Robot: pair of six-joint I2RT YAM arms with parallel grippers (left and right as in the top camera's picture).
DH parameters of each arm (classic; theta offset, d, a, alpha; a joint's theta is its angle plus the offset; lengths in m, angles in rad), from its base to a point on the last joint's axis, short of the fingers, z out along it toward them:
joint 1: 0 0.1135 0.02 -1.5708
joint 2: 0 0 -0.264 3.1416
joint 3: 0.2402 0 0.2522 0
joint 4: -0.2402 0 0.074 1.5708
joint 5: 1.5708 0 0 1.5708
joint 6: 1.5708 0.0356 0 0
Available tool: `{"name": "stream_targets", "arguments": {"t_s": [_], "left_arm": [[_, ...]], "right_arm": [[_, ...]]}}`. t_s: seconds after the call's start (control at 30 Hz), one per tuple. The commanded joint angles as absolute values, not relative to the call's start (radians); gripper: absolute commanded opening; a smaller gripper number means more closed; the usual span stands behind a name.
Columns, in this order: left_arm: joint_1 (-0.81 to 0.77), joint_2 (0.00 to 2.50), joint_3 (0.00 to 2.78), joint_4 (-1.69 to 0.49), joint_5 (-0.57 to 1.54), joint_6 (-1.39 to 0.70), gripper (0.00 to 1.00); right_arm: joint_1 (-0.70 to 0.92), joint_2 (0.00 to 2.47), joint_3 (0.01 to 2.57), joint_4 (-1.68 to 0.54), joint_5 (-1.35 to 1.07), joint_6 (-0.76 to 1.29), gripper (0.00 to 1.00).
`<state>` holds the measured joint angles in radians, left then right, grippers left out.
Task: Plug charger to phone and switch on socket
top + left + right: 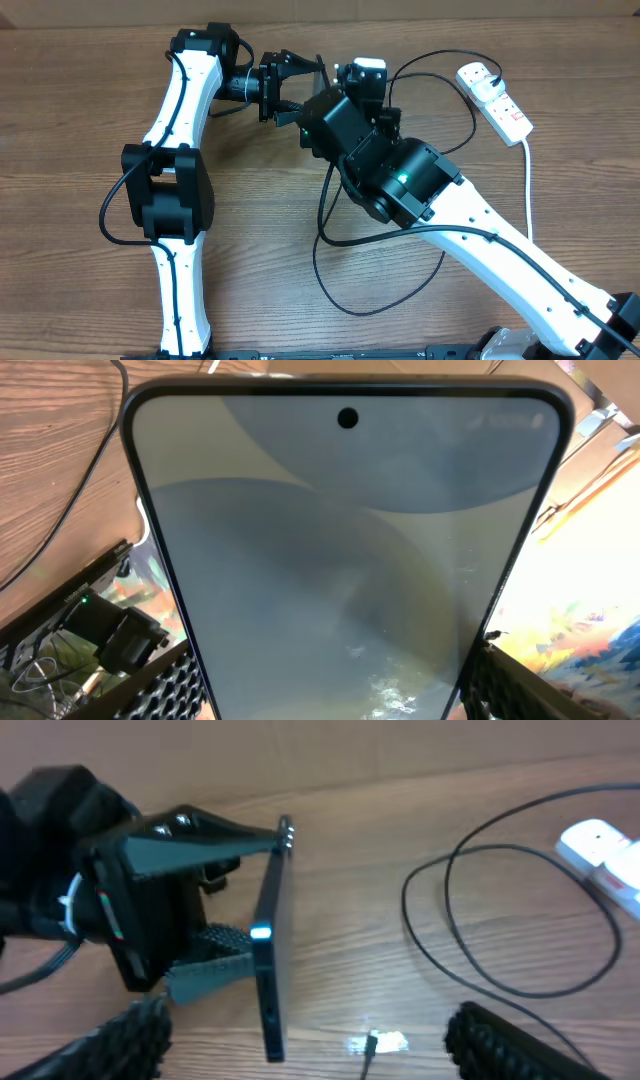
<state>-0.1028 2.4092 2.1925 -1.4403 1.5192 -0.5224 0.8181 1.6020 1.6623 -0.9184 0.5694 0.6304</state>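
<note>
My left gripper [295, 85] is shut on the phone [320, 75] and holds it on edge above the table. In the left wrist view the phone [340, 550] fills the frame, its screen grey, with a ribbed finger [170, 685] pressed against each long side. From the right wrist I see the phone's thin edge [270, 970]. My right gripper [315, 1030] stands open just right of it. The charger's small connector tip [371, 1044] lies on the wood between the right fingers, untouched. Its black cable [440, 60] loops away toward the white socket [495, 100] at the far right.
More black cable curls on the table under the right arm [400, 180], around [380, 290]. The socket's thick white lead [528, 190] runs down the right side. A wall closes off the table's far edge.
</note>
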Motion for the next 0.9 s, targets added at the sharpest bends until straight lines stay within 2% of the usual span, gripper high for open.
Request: {"name": "stream_targets", "arguments": {"t_s": [0.0,0.23,0.7,0.87], "left_arm": [[-0.099,2.412,2.219,-1.44,1.581,-0.532,0.69],[-0.101,2.412,2.219,-1.441,1.581,-0.532,0.7],[-0.106,2.412,2.219,-1.441,1.581,-0.52,0.7],[-0.106,2.412,2.219,-1.441,1.581,-0.52,0.7]], "right_arm": [[0.816,1.602,1.689,-0.896,0.556,0.612,0.82],[0.816,1.668,1.689,-0.889,0.556,0.598,0.75],[0.76,1.717,1.689,-0.851,0.483,0.598,0.44],[0.751,1.719,1.689,-0.841,0.432,0.598,0.41]]}}
